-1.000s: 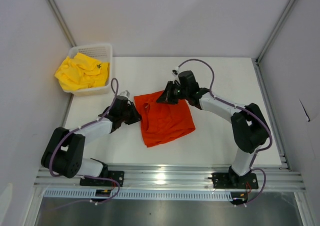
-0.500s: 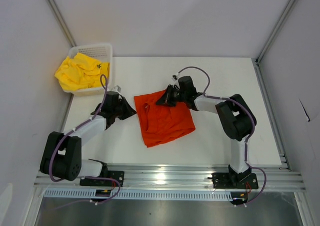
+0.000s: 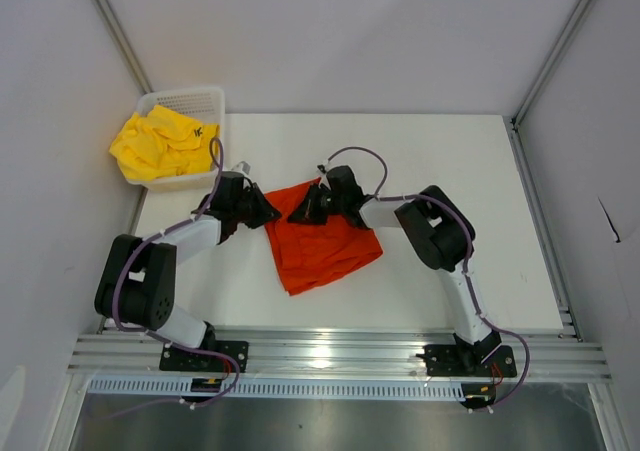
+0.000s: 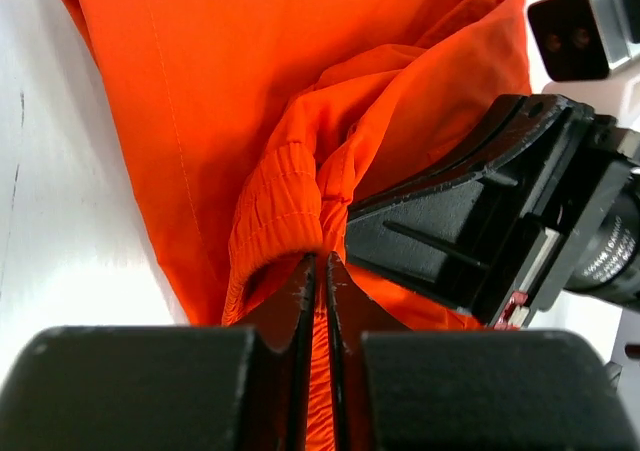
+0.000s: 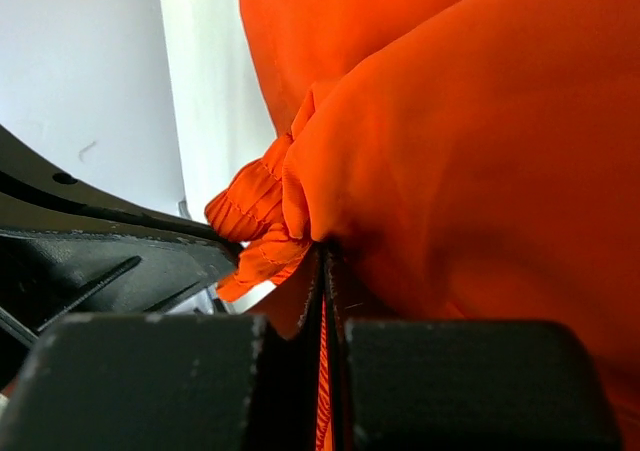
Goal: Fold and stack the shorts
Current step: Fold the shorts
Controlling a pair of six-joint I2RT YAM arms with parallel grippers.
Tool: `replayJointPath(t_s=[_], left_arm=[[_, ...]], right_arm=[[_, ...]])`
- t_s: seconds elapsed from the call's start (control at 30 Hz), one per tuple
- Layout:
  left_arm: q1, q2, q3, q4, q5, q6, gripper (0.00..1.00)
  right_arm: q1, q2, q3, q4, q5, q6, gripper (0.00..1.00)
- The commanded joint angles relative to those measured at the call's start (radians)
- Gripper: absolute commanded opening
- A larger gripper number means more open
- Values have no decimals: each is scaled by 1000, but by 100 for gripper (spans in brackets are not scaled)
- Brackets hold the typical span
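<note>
Orange shorts [image 4: 230,121] are pinched at the gathered waistband by the left gripper [image 4: 318,271], its fingers nearly together. The right gripper [image 4: 352,219] is pressed against the same fold, above a white table [image 4: 60,271].

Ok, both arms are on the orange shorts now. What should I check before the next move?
1. Left jaws shut on the orange shorts, at the gathered waistband: ok.
2. Right jaws shut on the same edge: ok.
3. Grips spaced widely enough to hold that edge taut: not ok, they sit close together with fabric bunched between them.
4. Shorts lying flat: not ok, the far edge is rumpled.
5. Yellow shorts out of the way in the basket: ok.
6. Fabric deep enough in each grip for a lift: cannot tell.
</note>
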Motion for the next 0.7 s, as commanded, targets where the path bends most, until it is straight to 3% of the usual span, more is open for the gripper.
replayJointPath(t_s=[0.0, 0.27, 0.43, 0.53, 0.67], left_arm=[[8, 34, 33, 49, 11, -5, 8], [8, -26, 42, -11, -112, 23, 4], [10, 46, 111, -15, -110, 44, 4], [17, 118, 153, -31, -144, 63, 2], [40, 186, 167, -22, -130, 67, 0]], right_arm=[[24, 20, 51, -12, 83, -19, 0], [38, -55, -2, -32, 148, -85, 4], [50, -133, -45, 28, 139, -90, 4], [50, -204, -142, 108, 139, -76, 12], [56, -267, -156, 60, 110, -91, 16]])
